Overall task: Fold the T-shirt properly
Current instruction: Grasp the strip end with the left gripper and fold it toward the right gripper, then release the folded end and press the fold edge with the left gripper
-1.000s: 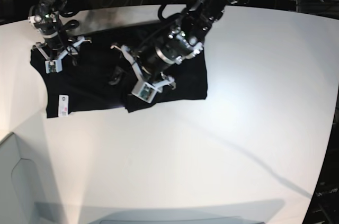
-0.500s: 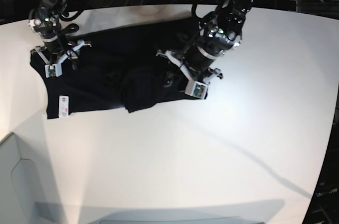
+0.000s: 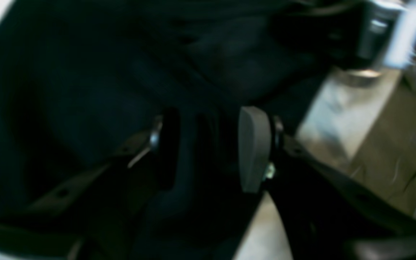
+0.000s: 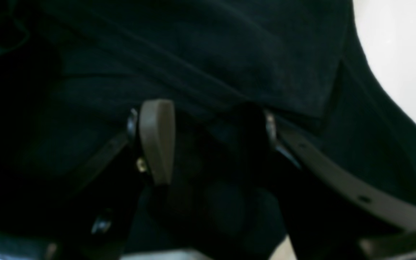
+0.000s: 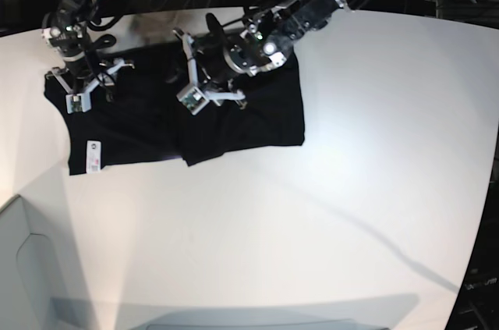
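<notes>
The black T-shirt (image 5: 234, 115) lies on the white worktop (image 5: 327, 189), toward its far left part in the base view. It is partly folded: its right portion forms a roughly rectangular block whose near edge sits a little lower than the flatter left portion. A small white tag (image 5: 93, 154) shows at the near left corner of the cloth.

The left pincer (image 5: 204, 79) hangs over the upper middle of the shirt, its arm reaching in from the far right of the base view. In the left wrist view the left pincer (image 3: 208, 148) has its jaws parted – one grey pad (image 3: 253, 148) shows plainly on the right, the other finger is dark and blurred on the left. Black cloth lies between and behind them, but the view is too blurred to tell whether any of it is pinched.

The right pincer (image 5: 82, 84) stands over the shirt's far left end, near the sleeve edge. In the right wrist view the right pincer (image 4: 204, 142) is parted wide, with a grey pad (image 4: 156, 141) on the left and a dark finger on the right. A fold of the shirt (image 4: 208, 65) runs across just beyond the fingertips – the jaws straddle cloth, though whether they grip it I cannot tell. White worktop (image 4: 403, 47) shows at the upper right of that view.
</notes>
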Action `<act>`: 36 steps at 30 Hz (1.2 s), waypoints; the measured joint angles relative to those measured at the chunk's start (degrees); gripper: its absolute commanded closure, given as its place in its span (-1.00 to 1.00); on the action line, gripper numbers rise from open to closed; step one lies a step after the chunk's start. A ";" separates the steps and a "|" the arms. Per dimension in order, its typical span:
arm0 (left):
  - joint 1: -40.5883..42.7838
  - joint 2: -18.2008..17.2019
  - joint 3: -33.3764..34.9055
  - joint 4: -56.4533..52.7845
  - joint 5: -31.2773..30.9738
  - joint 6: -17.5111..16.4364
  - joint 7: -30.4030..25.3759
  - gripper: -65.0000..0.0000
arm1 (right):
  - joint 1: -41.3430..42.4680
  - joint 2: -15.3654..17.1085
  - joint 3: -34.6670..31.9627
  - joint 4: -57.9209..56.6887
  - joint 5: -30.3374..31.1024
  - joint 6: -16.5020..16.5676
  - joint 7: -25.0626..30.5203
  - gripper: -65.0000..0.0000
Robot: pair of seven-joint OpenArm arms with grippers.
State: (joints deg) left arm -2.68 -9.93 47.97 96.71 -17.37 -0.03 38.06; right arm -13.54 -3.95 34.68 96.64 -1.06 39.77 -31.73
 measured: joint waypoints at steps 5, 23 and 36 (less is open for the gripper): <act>-2.32 1.75 3.89 -1.51 0.02 0.02 -0.63 0.18 | -0.15 -0.02 0.15 0.00 -0.02 0.02 -0.02 0.02; 14.75 -0.90 -46.58 7.98 0.39 0.07 -0.35 0.18 | 1.09 -3.72 -0.55 14.75 0.50 0.02 -0.17 0.01; 12.98 -0.33 -43.01 -2.23 -0.20 -0.15 -0.57 0.18 | 3.34 3.39 0.42 8.00 0.35 0.04 -0.15 0.01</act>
State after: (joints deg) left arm 10.31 -10.26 4.95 94.48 -17.56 -0.19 37.50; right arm -10.20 -0.56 35.09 104.64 -0.71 39.81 -31.88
